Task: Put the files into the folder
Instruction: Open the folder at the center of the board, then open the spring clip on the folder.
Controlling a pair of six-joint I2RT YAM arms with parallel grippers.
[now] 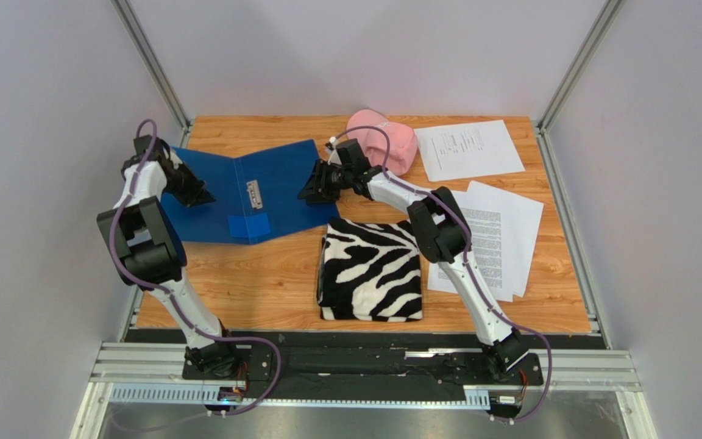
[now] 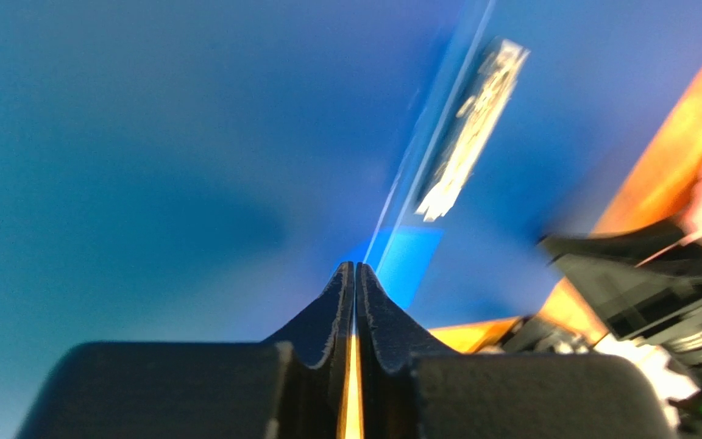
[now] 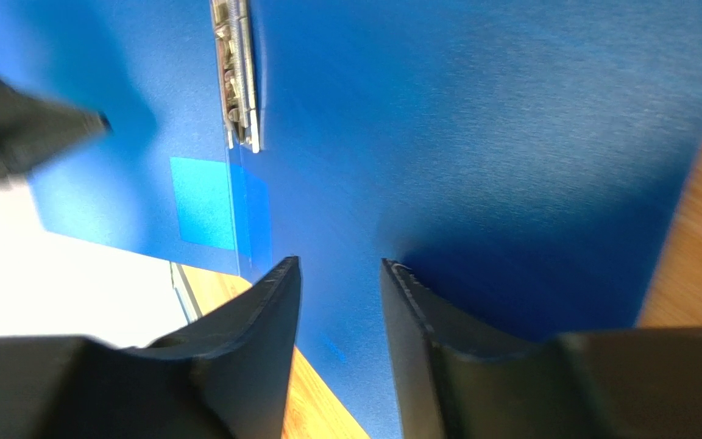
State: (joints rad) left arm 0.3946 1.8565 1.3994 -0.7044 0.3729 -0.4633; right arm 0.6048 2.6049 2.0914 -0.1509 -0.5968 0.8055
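Pin folder open, flatten raised left leaf at counter's far left: left pincer nearly closed over left leaf; right pincer half-wide, empty, over right leaf. Fetch files from right side, singly.

The folder lies open, its left half still raised, in the far left part of the desk, with its clip just right of the fold. The left gripper sits over the folder's left half, and the right gripper at the edge of its right half. A cap rests at the far edge, right of the folder. One sheet lies in the far right corner. More sheets overlap along the right edge. A folded cloth lies by the front edge, left of those sheets and just before the folder's right half.
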